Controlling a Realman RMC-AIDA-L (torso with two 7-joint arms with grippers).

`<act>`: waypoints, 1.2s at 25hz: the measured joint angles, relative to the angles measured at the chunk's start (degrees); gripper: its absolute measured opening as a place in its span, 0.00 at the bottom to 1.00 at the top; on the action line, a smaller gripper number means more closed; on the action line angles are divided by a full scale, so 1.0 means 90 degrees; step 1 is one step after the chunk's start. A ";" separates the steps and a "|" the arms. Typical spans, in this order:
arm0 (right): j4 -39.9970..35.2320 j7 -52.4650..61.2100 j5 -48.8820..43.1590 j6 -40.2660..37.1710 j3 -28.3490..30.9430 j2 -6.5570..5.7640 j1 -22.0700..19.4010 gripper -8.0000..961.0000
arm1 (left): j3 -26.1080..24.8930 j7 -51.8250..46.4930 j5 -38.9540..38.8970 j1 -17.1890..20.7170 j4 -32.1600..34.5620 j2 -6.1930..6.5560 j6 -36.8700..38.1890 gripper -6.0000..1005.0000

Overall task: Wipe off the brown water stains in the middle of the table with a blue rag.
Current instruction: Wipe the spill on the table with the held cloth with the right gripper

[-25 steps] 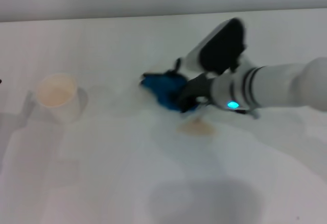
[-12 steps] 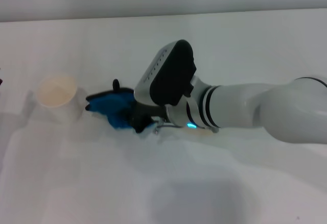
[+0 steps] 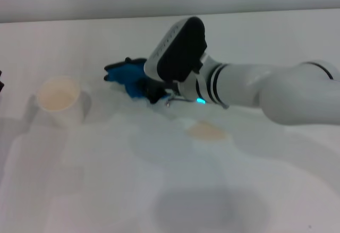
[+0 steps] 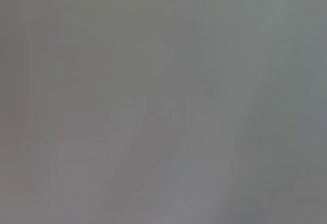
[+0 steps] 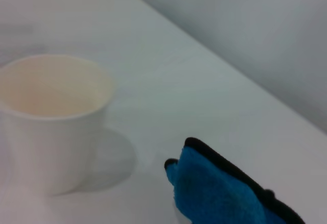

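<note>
The right hand (image 3: 150,91) reaches across the large plain white table (image 3: 106,190) from the right side, its white arm with black bands stretching toward the left half. Its fingers are closed around the bright blue soft cloth rag with black stitched edging (image 3: 127,76), which sticks out from the hand toward the left and lies bunched low over the table surface. Whether the rag presses on the table cannot be told from the head view. In the right wrist view the rag (image 5: 225,191) shows as a folded blue edge with a black border, just beside the shadow of the white paper cup (image 5: 48,119).

The light tan-brown water stain (image 3: 206,131), a small oval patch, lies on the table below the right forearm, nearer the robot and apart from the rag. The paper cup (image 3: 59,101) stands upright on the left part of the table, near the rag but not touching it.

The left hand does not show in any view; the left wrist view gives only a plain grey blur.
</note>
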 joint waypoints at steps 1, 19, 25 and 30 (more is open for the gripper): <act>0.0092 0.0000 0.0001 0.0037 0.0014 0.0000 0.0092 0.14 | 0.0000 0.0000 0.0000 0.0005 0.0000 0.0000 -0.0001 0.84; 0.1979 -0.0010 -0.0173 0.0161 0.0046 0.0000 0.1014 0.14 | 0.0020 0.0000 0.0033 -0.0015 0.0029 -0.0009 -0.0044 0.84; 0.1961 -0.0012 -0.0173 0.0047 -0.0011 -0.0001 0.0835 0.14 | 0.0019 0.0001 0.0036 -0.0020 0.0029 -0.0008 -0.0044 0.84; 0.1293 -0.0011 -0.0173 -0.0261 -0.0170 -0.0007 0.0660 0.14 | 0.0019 0.0001 0.0043 -0.0022 0.0029 -0.0008 -0.0044 0.84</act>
